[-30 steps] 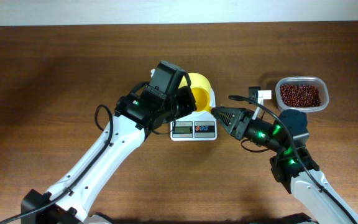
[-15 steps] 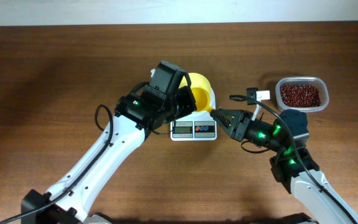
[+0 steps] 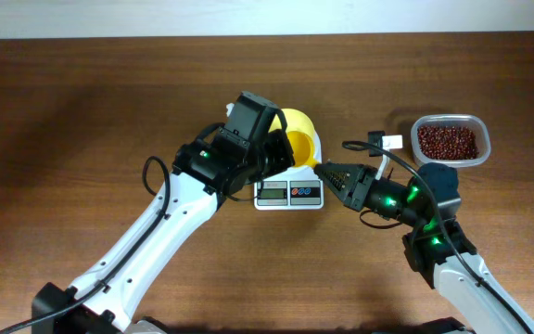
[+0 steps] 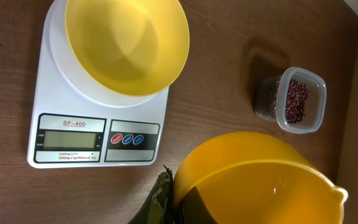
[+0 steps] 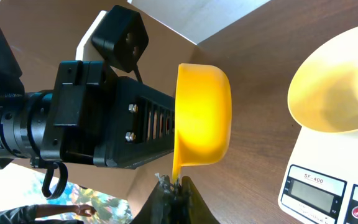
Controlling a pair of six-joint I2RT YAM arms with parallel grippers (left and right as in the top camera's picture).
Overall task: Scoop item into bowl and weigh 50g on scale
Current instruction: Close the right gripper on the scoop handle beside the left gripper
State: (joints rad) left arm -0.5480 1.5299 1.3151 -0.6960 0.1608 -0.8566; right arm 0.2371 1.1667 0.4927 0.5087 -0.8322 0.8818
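Closing down since a second ago, the right gripper (image 5: pixel 169 190) now pinches the lower lip of the orange-yellow scoop (image 5: pixel 204 112). The left gripper (image 3: pixel 274 153) also clamps the scoop, which is turned on edge and empty at centre frame. Just beside it the pale-yellow bowl (image 4: pixel 126 43) sits empty on the white scale (image 4: pixel 55 93). The beans (image 3: pixel 448 141) fill the clear tub (image 3: pixel 482 130) at upper right, well apart. The table (image 3: pixel 82 93) is brown wood, with a pale strip along the top edge.
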